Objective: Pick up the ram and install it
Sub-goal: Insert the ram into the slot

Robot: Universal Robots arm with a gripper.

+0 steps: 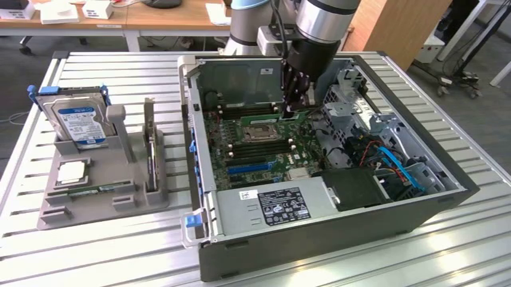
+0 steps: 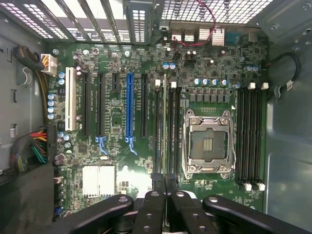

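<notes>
End effector (image 1: 289, 110), pinched tight on the ram (image 2: 165, 126), hangs inside the computer case (image 1: 319, 251). The processor socket (image 1: 259, 133) lies just to the exterior view's left. The stick stands on edge over the motherboard (image 2: 117, 122), in line with its memory slots.

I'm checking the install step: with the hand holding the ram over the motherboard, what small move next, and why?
Probably ease straight down. The hand is shut on the ram, which runs edge-on along the memory slots beside the CPU socket; whether it is seated I cannot tell.
</notes>
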